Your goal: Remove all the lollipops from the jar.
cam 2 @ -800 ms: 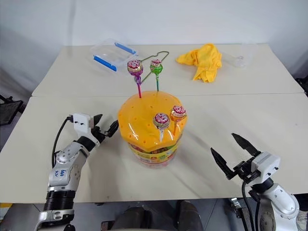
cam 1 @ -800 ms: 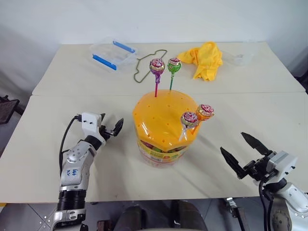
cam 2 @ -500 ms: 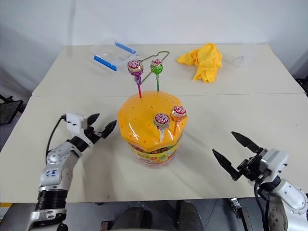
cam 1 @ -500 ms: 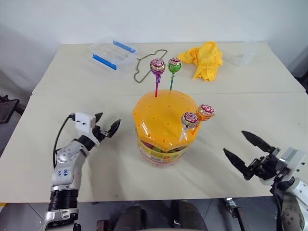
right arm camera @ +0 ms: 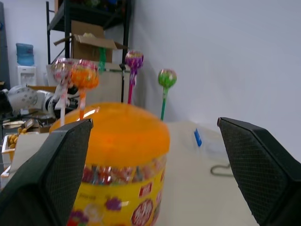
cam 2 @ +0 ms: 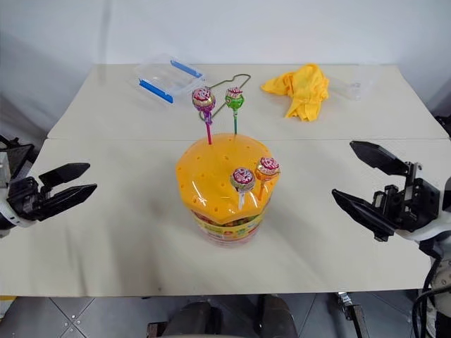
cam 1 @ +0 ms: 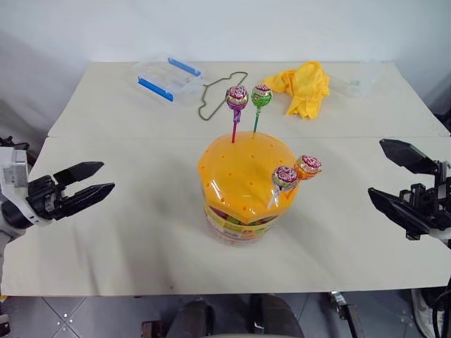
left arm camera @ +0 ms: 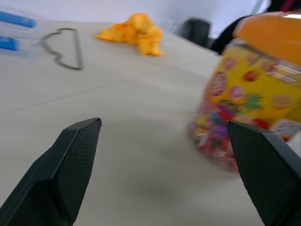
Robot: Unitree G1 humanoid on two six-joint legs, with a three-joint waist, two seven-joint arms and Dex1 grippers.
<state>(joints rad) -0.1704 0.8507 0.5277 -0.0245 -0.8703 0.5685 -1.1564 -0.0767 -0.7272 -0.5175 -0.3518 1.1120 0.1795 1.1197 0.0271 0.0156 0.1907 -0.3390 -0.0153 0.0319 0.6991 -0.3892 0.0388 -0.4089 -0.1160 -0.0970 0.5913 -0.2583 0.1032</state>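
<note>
Orange-lidded jar [cam 1: 243,184], label blurred

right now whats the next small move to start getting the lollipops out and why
Probably bring the right end effector in toward the orange-stick lollipop on the near right side of the jar. All four lollipops stand in the lid, both end effectors are open and empty, well out to either side, and that one leans toward the right end effector, with the whitish-stick lollipop close beside it.

A clear box with blue clips [cam 1: 168,76], wire hanger [cam 1: 220,94], yellow cloth [cam 1: 304,86] and perhaps a clear lid [cam 1: 354,84] lie at the table's [cam 1: 106,113] far side.
</note>
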